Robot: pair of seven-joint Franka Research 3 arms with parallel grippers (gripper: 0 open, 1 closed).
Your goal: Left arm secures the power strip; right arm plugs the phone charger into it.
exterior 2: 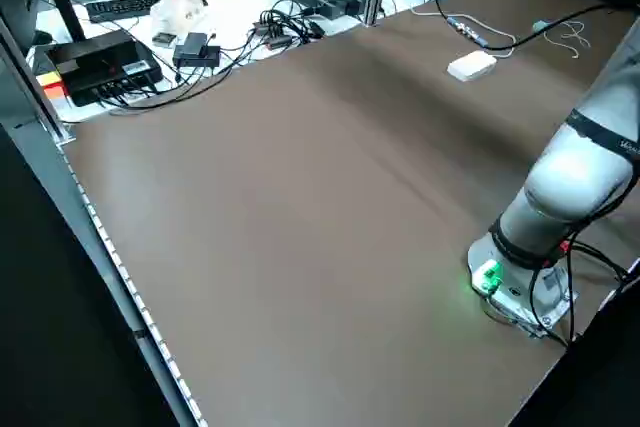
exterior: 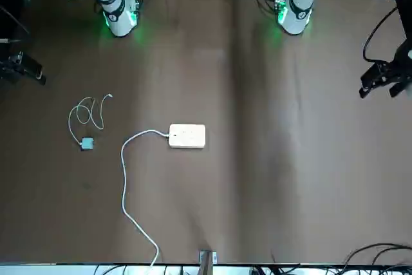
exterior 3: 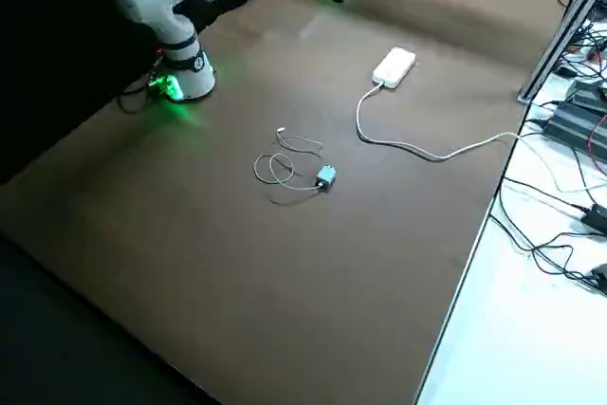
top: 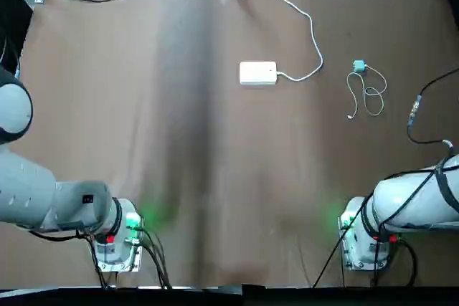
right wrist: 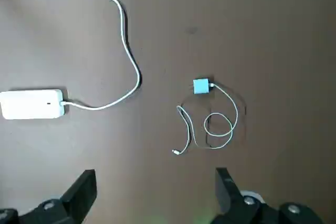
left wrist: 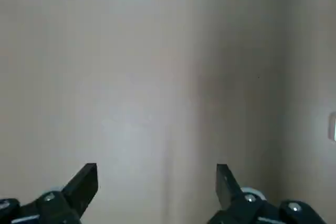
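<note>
The left gripper [left wrist: 157,182], up over its own side of the brown surface [top: 237,213], has its black fingers spread wide, gripping and touching nothing. The right gripper [right wrist: 156,184], above the opposite side, is likewise spread wide, holding nothing. Both robot arms have smooth, rounded white shells. The power strip [top: 258,73], a glossy white plastic block with rounded corners, lies flat well in from the far edge, between the arms' sides; its thick white cord [top: 315,37] curves off that edge. Toward the right arm's side lies the phone charger [top: 359,66], a small teal cube with a thin white cable [top: 370,92] in loose loops.
</note>
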